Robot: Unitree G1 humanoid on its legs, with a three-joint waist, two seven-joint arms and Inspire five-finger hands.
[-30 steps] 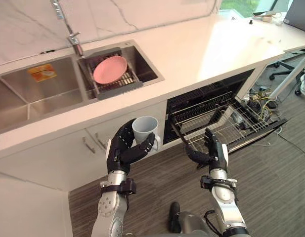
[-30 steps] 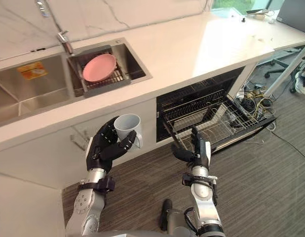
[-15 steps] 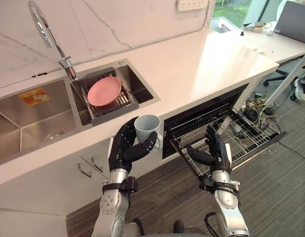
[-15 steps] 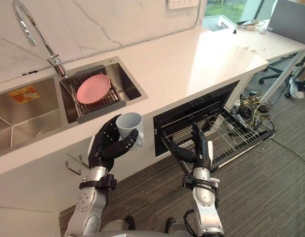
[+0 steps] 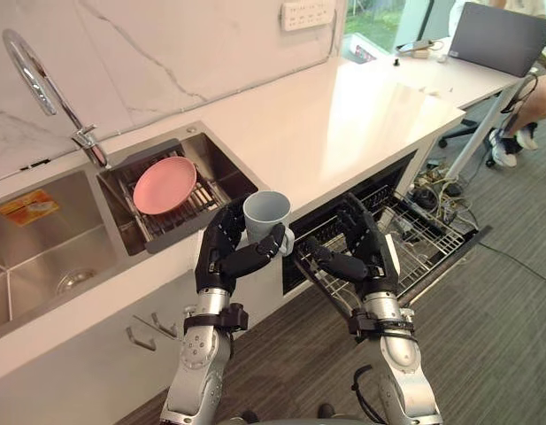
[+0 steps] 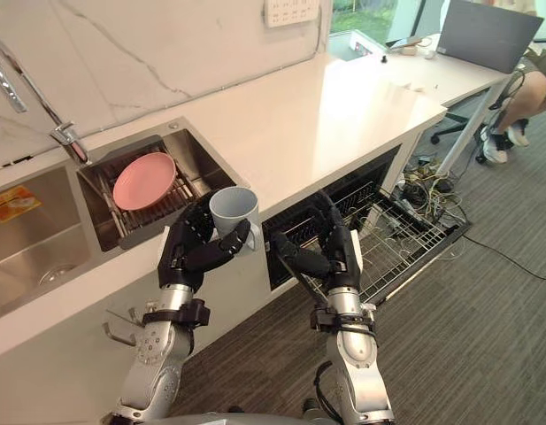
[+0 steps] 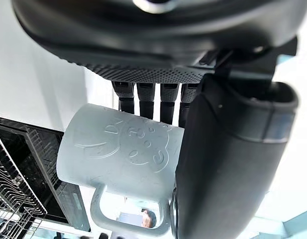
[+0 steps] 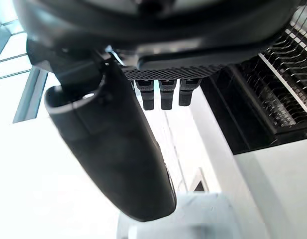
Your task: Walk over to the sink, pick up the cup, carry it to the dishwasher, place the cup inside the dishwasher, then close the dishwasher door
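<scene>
R hand point(image 5: 365, 262) nearer cup point(image 5: 265, 213), by counter point(image 5: 343, 115)

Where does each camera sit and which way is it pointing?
Left eye: on the head, looking down at the counter, sink and open dishwasher; both arms show, left hand holding the cup, right hand empty.
Right eye: same scene, set slightly aside.
Left wrist: looks along its hand at the gripped cup.
Right wrist: looks past its thumb at the dishwasher rack.

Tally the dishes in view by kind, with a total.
Cups: 1, the cup, held in the left hand.
Plates: 1, the pink plate, on the sink rack.
Total: 2
</scene>
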